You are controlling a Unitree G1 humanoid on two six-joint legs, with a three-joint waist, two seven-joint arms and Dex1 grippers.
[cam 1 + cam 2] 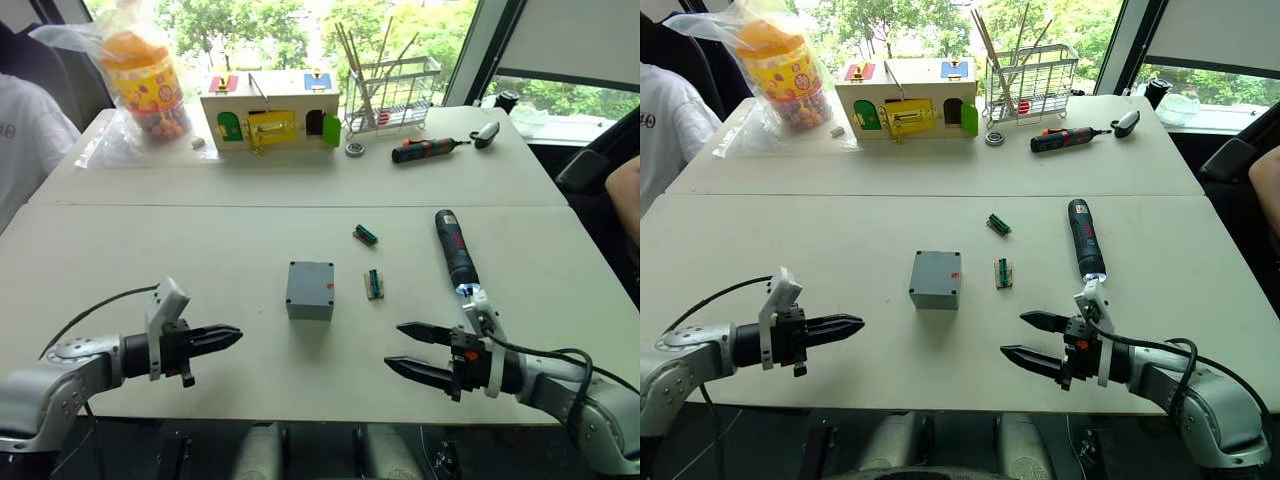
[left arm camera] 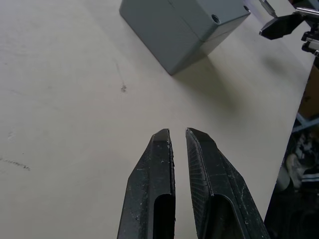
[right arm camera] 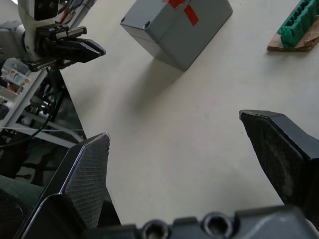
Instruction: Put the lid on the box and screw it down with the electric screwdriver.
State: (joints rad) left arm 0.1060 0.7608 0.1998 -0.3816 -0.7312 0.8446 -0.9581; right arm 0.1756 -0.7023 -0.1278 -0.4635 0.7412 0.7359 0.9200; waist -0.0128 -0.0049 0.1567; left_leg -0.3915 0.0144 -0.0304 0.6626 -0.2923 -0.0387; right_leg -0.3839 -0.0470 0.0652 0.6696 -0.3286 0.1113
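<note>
Resting mid-table, the box [image 1: 310,289] appears to have the lid [image 1: 311,273] already seated flush on top, screw holes showing at the corners. The electric screwdriver [image 1: 455,249] lies on its side to the box's right, bit end nearest the right gripper [image 1: 418,354], whose fingers are spread wide and empty. Left gripper [image 1: 225,338] hovers left of the box, fingers nearly closed, holding nothing.

Judgement: screwdriver is rigid, fairly heavy, round and prone to roll; grip across the mid-barrel. Box is light, hard plastic and may slide on the smooth table [image 1: 150,260]; brace it. Open space surrounds it; two green terminal blocks [image 1: 373,283] lie nearby.
</note>
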